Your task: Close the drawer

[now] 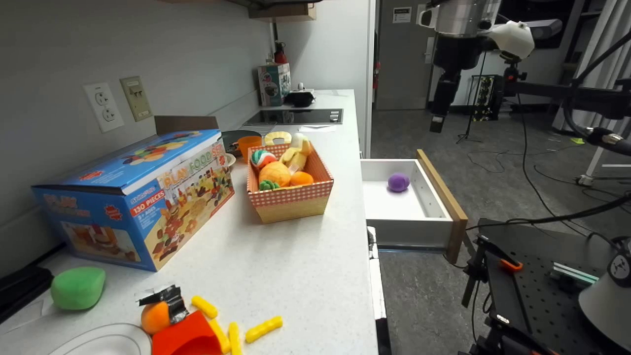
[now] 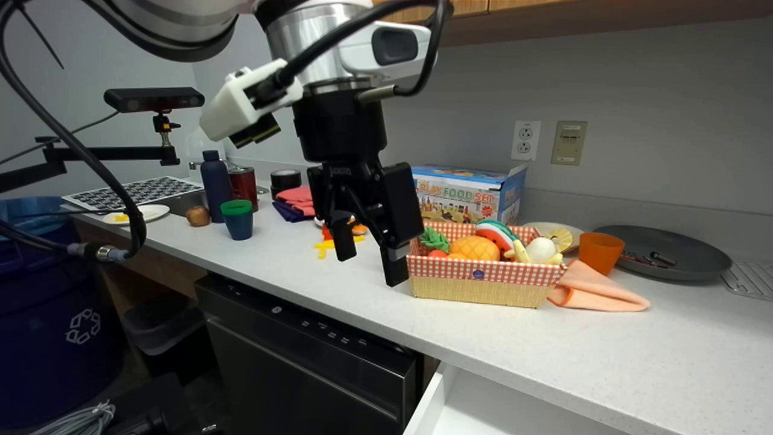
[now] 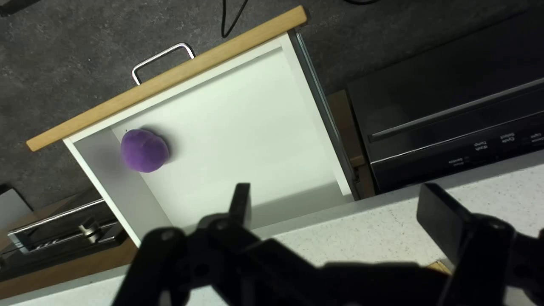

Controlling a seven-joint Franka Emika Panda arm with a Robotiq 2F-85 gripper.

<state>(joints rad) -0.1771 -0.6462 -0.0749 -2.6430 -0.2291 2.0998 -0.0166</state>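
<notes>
Pushing squarely on the front panel (image 3: 170,79), upper left in the wrist view, should close the drawer (image 3: 238,127) evenly. The pincer (image 2: 370,262) hangs wide and empty; I'd narrow it first.

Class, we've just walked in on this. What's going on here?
A robot arm is there to close the drawer, but is handling nothing yet. The drawer stands pulled out from under the counter, a purple object inside. The gripper hangs open in mid-air, not touching the drawer.
</notes>
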